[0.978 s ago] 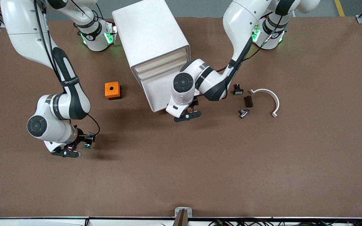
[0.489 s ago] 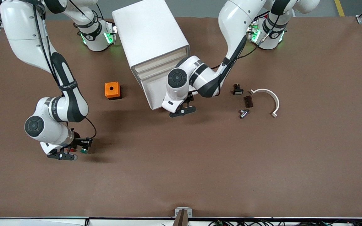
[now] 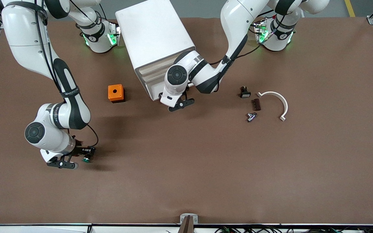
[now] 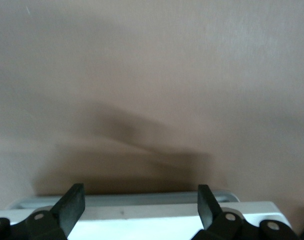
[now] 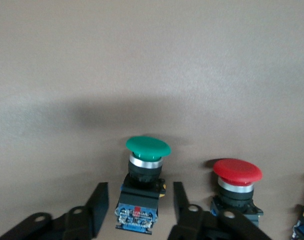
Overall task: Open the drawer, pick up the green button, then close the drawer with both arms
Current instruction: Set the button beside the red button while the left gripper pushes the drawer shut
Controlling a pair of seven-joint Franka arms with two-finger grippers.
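Observation:
The white cabinet [image 3: 155, 35] lies on the table with its drawer fronts facing the front camera. My left gripper [image 3: 178, 104] is open and set against the front of the lowest drawer [image 3: 154, 91]. In the left wrist view the drawer's white edge [image 4: 142, 212] spans the gap between my left gripper's [image 4: 140, 192] fingers. My right gripper [image 3: 83, 154] is low over the table toward the right arm's end. It is open, and the green-capped button [image 5: 147, 147] lies between its fingers [image 5: 97, 200] with a gap on each side. The button also shows in the front view [image 3: 86, 159].
A red-capped button [image 5: 237, 172] lies beside the green one. An orange box [image 3: 115, 93] sits beside the cabinet. Toward the left arm's end lie a small black part [image 3: 244, 92], a dark brown block [image 3: 255, 104], a metal piece [image 3: 251, 116] and a white curved bracket [image 3: 278, 100].
My left gripper has moved toward the cabinet and the lowest drawer has slid in with it. My right gripper has shifted a little nearer the front camera and lower, with the green button.

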